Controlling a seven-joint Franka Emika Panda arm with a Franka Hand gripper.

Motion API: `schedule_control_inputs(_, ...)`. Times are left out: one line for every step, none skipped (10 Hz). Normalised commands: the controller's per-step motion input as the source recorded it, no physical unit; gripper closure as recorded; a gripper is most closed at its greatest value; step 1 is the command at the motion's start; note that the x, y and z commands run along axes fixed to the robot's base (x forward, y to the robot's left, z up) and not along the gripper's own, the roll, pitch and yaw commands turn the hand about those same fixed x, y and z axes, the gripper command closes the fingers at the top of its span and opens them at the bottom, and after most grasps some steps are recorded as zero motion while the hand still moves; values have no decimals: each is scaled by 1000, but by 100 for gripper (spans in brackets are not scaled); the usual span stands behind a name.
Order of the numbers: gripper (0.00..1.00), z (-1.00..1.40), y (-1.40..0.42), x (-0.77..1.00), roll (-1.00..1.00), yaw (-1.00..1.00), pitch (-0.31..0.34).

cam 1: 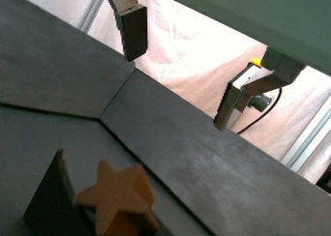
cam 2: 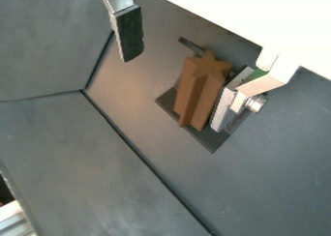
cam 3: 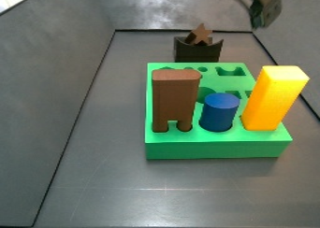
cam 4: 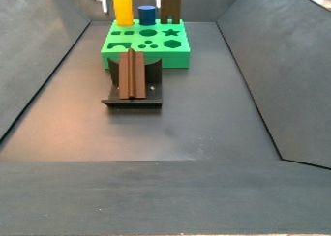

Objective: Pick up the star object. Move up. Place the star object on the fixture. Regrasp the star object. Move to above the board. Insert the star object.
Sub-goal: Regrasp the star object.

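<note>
Resting at a slant in the fixture's (cam 3: 197, 50) notch, the star object (cam 3: 199, 34) sits just beyond the board's (cam 3: 212, 138) far edge, cradled there for my regrasp. Above and apart from it, my gripper (cam 2: 195, 61) hangs open, holding nothing.

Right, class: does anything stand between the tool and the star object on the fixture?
Nothing visible does. The tool hangs open in the air, and the star object leans in the fixture. In both wrist views only bare floor and empty space show between the fingers and the star. The board lies apart from the fixture.
</note>
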Motion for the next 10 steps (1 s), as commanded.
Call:
schedule_control_inputs(0,-1000,57,65,102,94,-79)
schedule_control_inputs(0,-1000,55,69,86,76,-88)
schedule_control_inputs(0,-1000,50,78,74,46,-99)
schedule_control_inputs(0,-1000,44,88,66,21,-97)
schedule_control_inputs(0,-1000,41,93,66,1,-86)
schedule_control_inputs(0,-1000,35,103,61,-11,-76)
schedule_control_inputs(0,-929,30,102,62,-20,-59)
schedule_control_inputs(0,-828,19,96,63,-22,-50)
schedule_control_inputs(0,-588,10,76,65,-21,-30)
schedule_control_inputs(0,-495,9,70,63,-17,-27)
